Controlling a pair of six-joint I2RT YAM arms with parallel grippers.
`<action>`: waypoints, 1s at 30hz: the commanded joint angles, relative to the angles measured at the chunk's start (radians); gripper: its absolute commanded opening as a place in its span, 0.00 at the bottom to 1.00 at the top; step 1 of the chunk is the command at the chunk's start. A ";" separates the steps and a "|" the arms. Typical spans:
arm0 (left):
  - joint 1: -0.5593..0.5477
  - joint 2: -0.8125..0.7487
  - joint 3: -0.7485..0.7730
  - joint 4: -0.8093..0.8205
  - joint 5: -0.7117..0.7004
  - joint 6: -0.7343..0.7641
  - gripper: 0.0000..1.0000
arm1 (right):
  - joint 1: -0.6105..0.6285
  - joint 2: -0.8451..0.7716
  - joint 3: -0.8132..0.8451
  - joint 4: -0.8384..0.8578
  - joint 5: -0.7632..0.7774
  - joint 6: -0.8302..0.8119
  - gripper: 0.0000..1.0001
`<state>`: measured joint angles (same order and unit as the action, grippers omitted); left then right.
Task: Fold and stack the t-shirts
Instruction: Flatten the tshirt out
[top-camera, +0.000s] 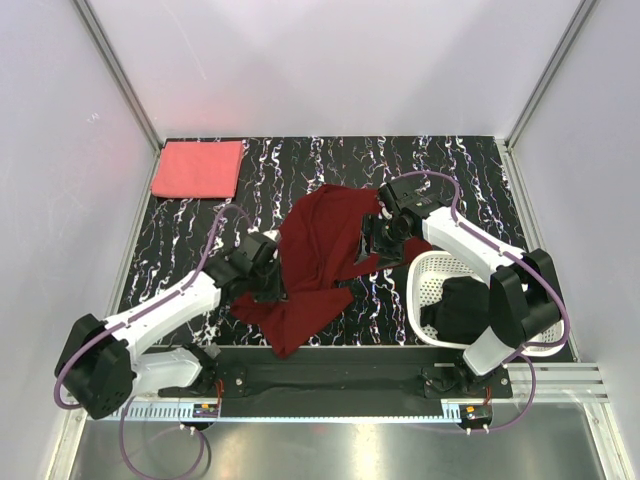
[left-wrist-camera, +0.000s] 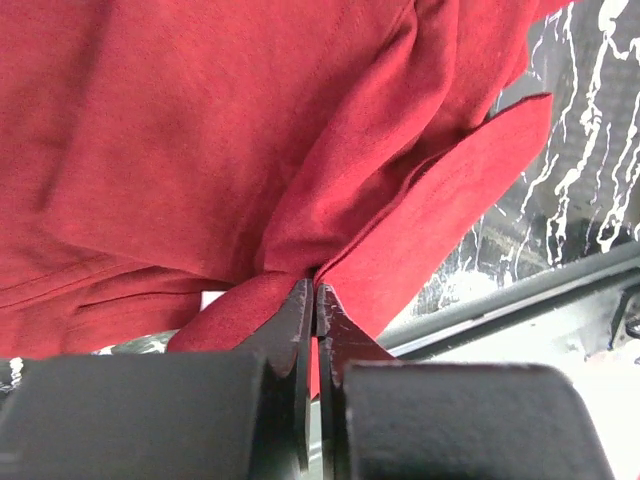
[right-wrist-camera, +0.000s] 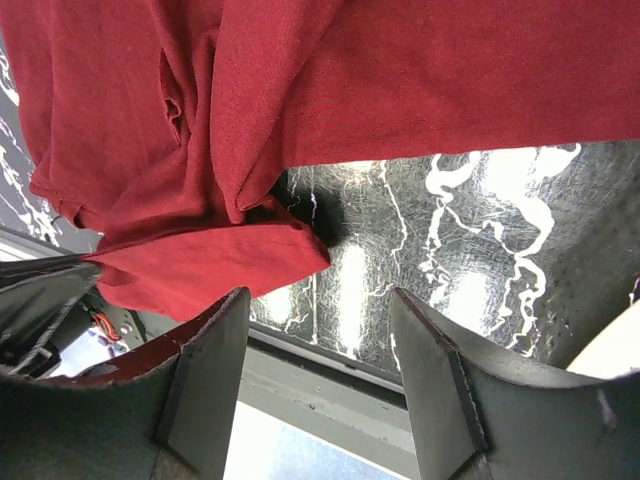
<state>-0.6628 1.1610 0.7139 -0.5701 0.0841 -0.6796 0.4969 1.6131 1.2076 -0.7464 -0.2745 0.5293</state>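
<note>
left gripper (left-wrist-camera: 315, 292) is pinched shut on a fold of the crumpled dark maroon cloth t-shirt (top-camera: 320, 250), bunched mid-way across the black marbled table (top-camera: 480, 180); a folded coral pink t-shirt (top-camera: 198, 168) lies at the far-left corner. right gripper (right-wrist-camera: 320, 330) hangs at the shirt's right side, jaws wide and empty, a maroon edge just beside one finger. the sound move looks to be closing on that edge, then drawing both arms apart so the cloth lies flat before any fold. a black t-shirt (top-camera: 462, 308) sits in the white plastic lattice basket (top-camera: 430, 268).
</note>
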 joint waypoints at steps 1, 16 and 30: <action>-0.004 -0.062 0.087 -0.063 -0.111 0.018 0.00 | 0.006 -0.007 0.016 0.002 0.023 -0.018 0.66; 0.028 -0.112 0.464 -0.564 -0.840 -0.111 0.00 | 0.009 0.402 0.291 0.019 0.379 0.041 0.38; 0.195 -0.054 0.541 -0.562 -1.006 0.081 0.00 | 0.189 0.739 0.964 -0.190 0.147 0.052 0.47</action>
<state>-0.4763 1.0870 1.2827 -1.1717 -0.8581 -0.6556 0.6731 2.3920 2.0819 -0.8257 -0.0769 0.5728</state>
